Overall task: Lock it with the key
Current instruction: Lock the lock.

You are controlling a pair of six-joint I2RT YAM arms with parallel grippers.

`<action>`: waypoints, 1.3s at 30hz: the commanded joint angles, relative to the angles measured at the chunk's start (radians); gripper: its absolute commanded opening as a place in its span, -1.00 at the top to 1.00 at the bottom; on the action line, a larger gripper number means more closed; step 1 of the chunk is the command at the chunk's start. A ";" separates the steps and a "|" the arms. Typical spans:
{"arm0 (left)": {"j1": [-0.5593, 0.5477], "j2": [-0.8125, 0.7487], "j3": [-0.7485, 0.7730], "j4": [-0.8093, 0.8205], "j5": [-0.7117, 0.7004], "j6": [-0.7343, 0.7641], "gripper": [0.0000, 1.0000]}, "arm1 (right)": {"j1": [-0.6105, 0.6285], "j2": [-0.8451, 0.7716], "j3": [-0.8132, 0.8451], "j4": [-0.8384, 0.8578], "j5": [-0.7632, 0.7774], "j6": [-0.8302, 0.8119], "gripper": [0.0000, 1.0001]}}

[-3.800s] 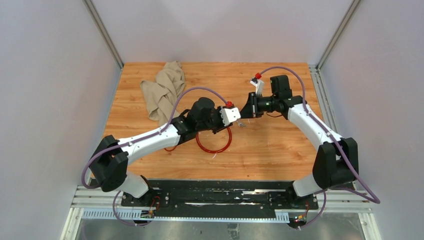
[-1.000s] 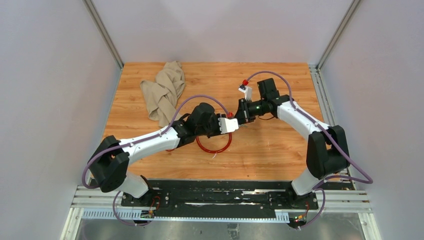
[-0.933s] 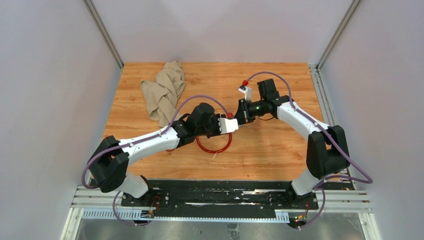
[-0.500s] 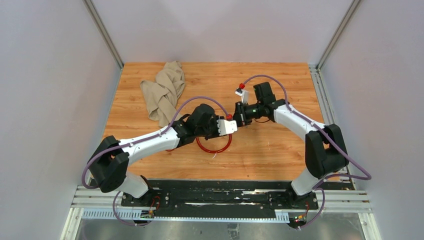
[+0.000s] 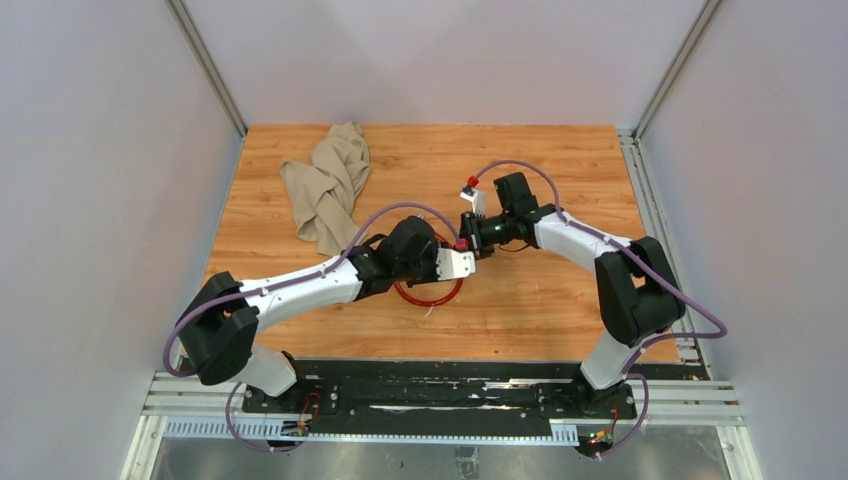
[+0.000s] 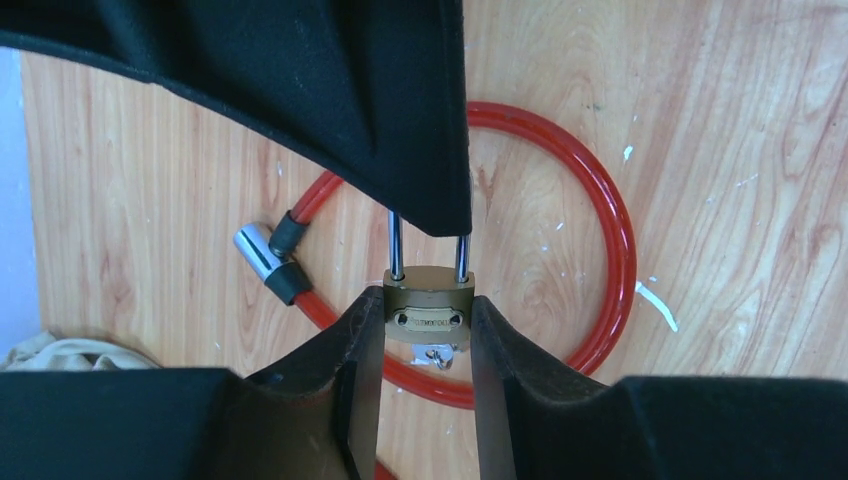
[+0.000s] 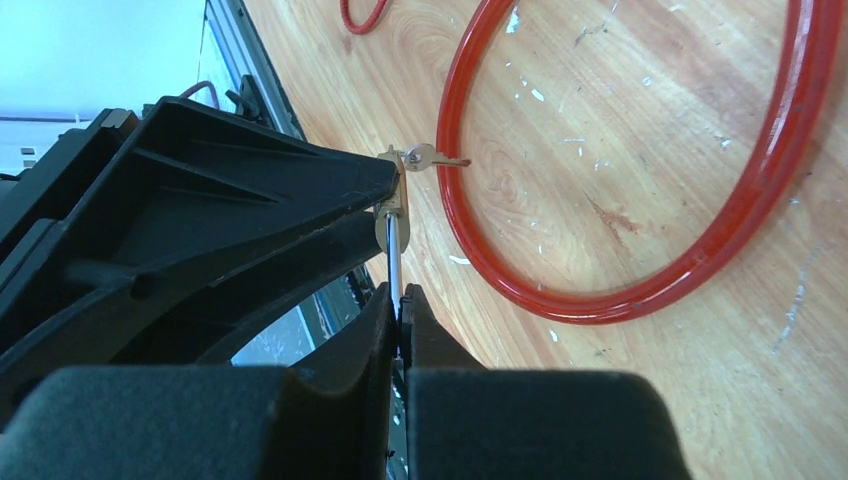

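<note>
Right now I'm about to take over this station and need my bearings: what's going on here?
The left end effector grips a small brass padlock by its body, above the table. The right end effector is pinched shut on its shackle from the opposite side. A small key sticks out of the padlock's underside; neither end effector touches it. A red cable loop lies on the table below. Whether the shackle is latched cannot be told.

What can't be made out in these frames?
- Top external: padlock and key hidden between left gripper and right gripper.
- Left wrist: shackle top behind the right gripper; key mostly behind the padlock body.
- Right wrist: padlock body masked by the left gripper; red cable loop cut off by the frame edge.
</note>
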 commanded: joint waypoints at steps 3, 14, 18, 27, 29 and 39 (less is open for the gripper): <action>-0.088 -0.046 0.037 0.295 0.096 0.082 1.00 | 0.075 0.081 0.037 0.059 -0.037 0.026 0.99; -0.094 -0.015 0.028 0.286 0.051 0.083 1.00 | -0.002 -0.004 0.024 0.037 -0.051 -0.031 0.61; -0.095 -0.002 0.032 0.288 0.033 0.071 1.00 | -0.044 -0.055 0.039 -0.004 -0.060 -0.064 0.01; -0.095 0.015 0.036 0.297 -0.011 0.069 1.00 | -0.059 -0.086 0.026 -0.059 -0.075 -0.105 0.34; -0.094 0.015 0.025 0.311 -0.027 0.081 1.00 | -0.065 -0.088 0.038 -0.090 -0.082 -0.132 0.35; -0.095 0.038 0.023 0.330 -0.063 0.078 0.99 | -0.071 -0.094 0.060 -0.150 -0.082 -0.170 0.99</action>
